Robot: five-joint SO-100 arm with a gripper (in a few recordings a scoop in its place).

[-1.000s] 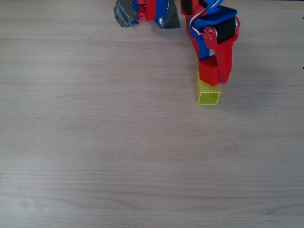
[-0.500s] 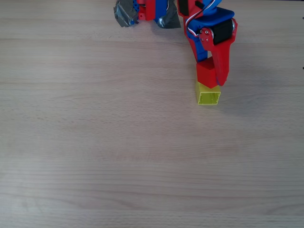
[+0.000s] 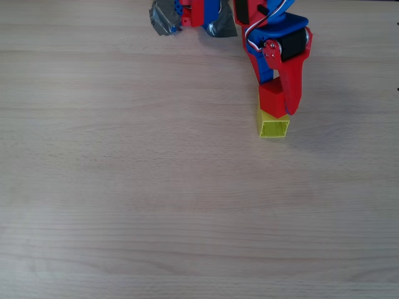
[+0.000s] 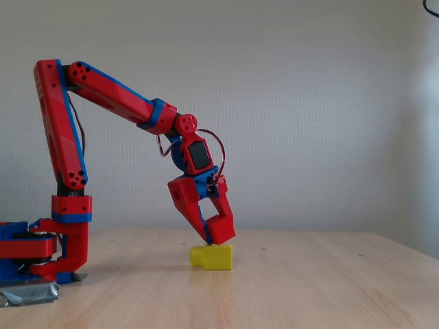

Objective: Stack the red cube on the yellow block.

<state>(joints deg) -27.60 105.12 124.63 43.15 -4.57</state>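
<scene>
The worktop (image 3: 156, 205) is pale, matt wood grain. On it, the yellow block (image 3: 274, 127) looks like smooth plastic; the red cube (image 3: 272, 99) on top is matt.

Small matte red cube (image 3: 272, 99) partly hidden behind the red-and-blue hand (image 3: 278, 107) overhead and hard to separate from it in the fixed view, covering the far end of the yellow-green hollow plastic brick (image 3: 273, 126); arm base cut off by the top edge.
</scene>
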